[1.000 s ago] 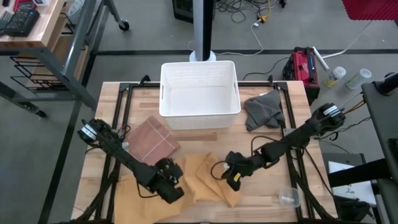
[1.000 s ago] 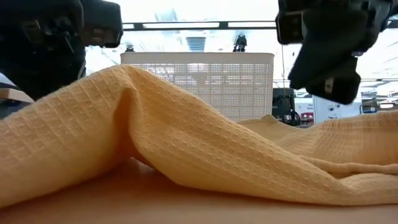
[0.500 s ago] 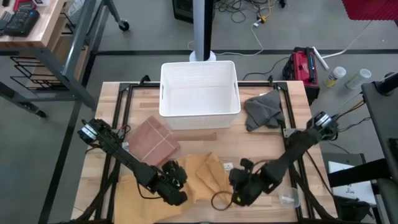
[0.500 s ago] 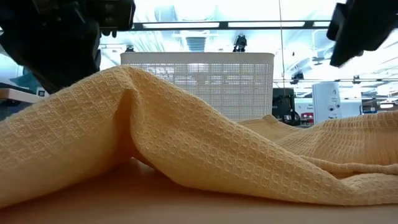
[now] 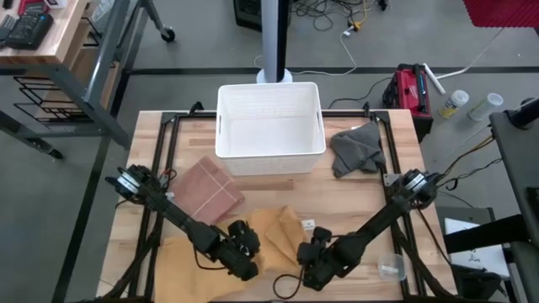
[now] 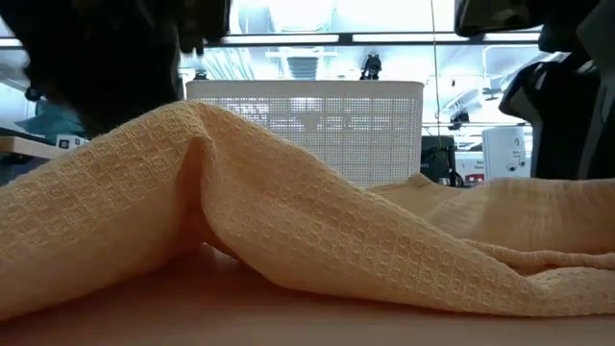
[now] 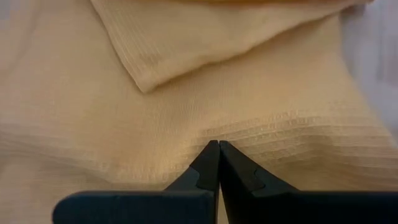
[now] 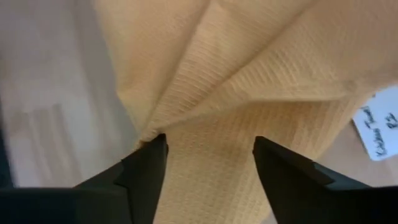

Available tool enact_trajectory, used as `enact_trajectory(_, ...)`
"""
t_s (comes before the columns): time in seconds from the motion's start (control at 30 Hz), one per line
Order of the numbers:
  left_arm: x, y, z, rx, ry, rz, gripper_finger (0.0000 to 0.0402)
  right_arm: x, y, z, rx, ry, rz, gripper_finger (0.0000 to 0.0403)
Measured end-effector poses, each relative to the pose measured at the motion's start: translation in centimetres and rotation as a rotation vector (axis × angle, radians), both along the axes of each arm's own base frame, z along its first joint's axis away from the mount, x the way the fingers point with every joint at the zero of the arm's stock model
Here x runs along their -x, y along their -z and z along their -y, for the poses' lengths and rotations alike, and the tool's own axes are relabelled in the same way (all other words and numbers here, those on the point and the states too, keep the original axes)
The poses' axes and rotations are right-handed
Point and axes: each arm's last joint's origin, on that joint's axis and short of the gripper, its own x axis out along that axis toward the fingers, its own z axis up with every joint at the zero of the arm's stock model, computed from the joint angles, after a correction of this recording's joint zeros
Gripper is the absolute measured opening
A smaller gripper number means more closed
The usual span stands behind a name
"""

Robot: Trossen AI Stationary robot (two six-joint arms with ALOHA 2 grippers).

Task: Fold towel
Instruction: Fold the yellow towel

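Observation:
The yellow waffle-weave towel [image 5: 274, 231] lies rumpled on the wooden table near its front edge. My left gripper [image 5: 242, 255] is shut above the towel's left part, which rises in a tent-like ridge [image 6: 192, 111] in the low view. My right gripper [image 5: 310, 268] hangs open over the towel's right part. In the right wrist view its two fingers straddle a creased stretch of towel [image 8: 211, 118], and a white label [image 8: 376, 127] shows off to one side. My left gripper holds nothing between its two shut fingertips, coming from above. The cloth stands by itself in a ridge, while the rest of the towel lies on the table. My right gripper's open fingers [image 8: 149, 158] are close to the cloth; whether they touch it I cannot tell.
A white basket [image 5: 269, 126] stands at the table's far middle. A folded reddish-brown cloth [image 5: 209, 189] lies to the left of the towel and a crumpled grey cloth [image 5: 355, 150] at the far right. A small clear plastic cup [image 5: 389, 268] lies near the front right.
My right gripper has moved toward the table's near edge, ending a little left of where it was half a second ago. My left gripper has shifted slightly rightward while the raised fold stayed where it was and kept its shape.

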Motion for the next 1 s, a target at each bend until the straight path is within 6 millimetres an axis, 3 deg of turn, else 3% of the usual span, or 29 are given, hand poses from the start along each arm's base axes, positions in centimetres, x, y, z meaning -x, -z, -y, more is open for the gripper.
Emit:
enact_trajectory(0.27, -1.2, 1.7, -1.3, 0.061, -0.007, -0.077, 0.0000, -0.5, -2.6, 0.4, -0.028, -0.002, 0.062, 0.0275)
enact_trajectory(0.6, -1.2, 1.7, -1.3, 0.062, -0.006, -0.078, 0.0000, -0.6, -2.2, 0.4, -0.055, 0.060, 0.080, 0.0272)
enact_trajectory(1.0, -1.2, 1.7, -1.3, 0.062, -0.005, -0.077, 0.0000, -2.3, 2.2, 0.7, -0.023, 0.109, 0.010, 0.0295)
